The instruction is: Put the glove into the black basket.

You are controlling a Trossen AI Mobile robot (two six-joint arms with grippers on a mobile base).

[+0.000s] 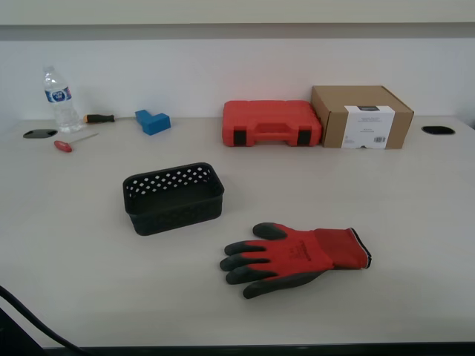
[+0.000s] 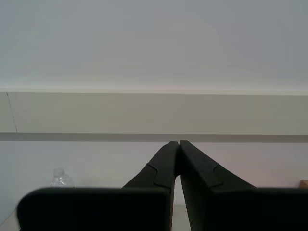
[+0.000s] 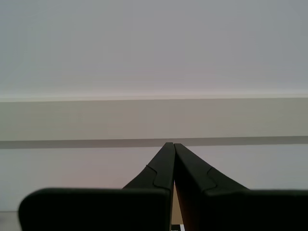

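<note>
Glove (image 1: 297, 256) logo unreadable; cardboard box (image 1: 362, 116) label print perhaps a barcode.

The pale table (image 1: 415, 222) carries glove (image 1: 297, 258), black basket (image 1: 174, 197), red case (image 1: 272, 123), cardboard box (image 1: 361, 116), bottle (image 1: 59, 100), seemingly two screwdrivers (image 1: 73, 142).

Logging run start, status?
My first gripper and my second gripper shut, empty, facing the wall. Glove flat on the table, beside the black basket, apart. Nothing between them.

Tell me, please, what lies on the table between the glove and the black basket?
Nothing lies there. In the exterior view, only bare table separates the glove from the black basket; they do not touch.
</note>
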